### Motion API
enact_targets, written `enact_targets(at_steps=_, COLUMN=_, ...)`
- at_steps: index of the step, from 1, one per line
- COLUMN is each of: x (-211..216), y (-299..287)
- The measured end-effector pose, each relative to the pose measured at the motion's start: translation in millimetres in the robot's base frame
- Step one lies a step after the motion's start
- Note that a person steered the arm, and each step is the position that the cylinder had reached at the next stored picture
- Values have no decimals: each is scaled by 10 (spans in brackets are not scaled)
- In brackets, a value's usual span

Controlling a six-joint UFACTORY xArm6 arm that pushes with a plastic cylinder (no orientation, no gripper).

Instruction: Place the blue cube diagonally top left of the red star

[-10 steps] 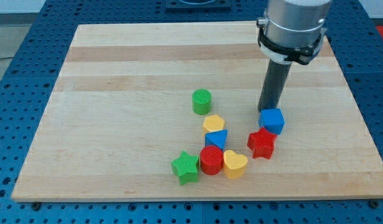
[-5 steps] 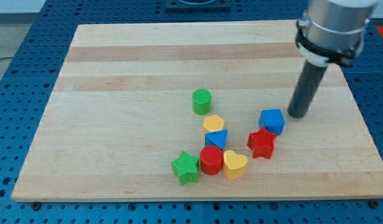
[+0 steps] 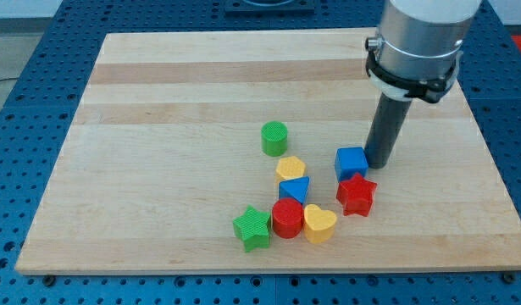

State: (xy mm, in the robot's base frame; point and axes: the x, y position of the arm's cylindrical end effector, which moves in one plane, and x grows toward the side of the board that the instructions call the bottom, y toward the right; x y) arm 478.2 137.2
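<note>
The blue cube (image 3: 351, 163) sits on the wooden board (image 3: 175, 102), touching the upper left of the red star (image 3: 356, 195). My tip (image 3: 379, 163) rests on the board right against the cube's right side, above the star. The dark rod rises from there to the arm's grey body at the view's top right.
A cluster lies left of the star: a yellow heart (image 3: 319, 223), a red cylinder (image 3: 287, 218), a green star (image 3: 252, 228), a blue triangular block (image 3: 295, 189) and a yellow block (image 3: 290, 168). A green cylinder (image 3: 274, 137) stands above them.
My tip swung right past the blue cube, then came back left against its right side. The cube has slid left, from above-right of the red star to above-left.
</note>
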Motion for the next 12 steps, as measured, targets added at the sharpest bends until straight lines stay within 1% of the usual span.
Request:
enact_targets(at_steps=1, x=-93, y=-28)
enact_targets(at_steps=3, x=170, y=-284)
enact_targets(at_steps=5, x=252, y=-317)
enact_targets(at_steps=6, x=252, y=-225)
enact_targets(at_steps=8, x=252, y=405)
enact_targets(at_steps=9, x=326, y=498)
enact_targets(at_steps=12, x=356, y=502)
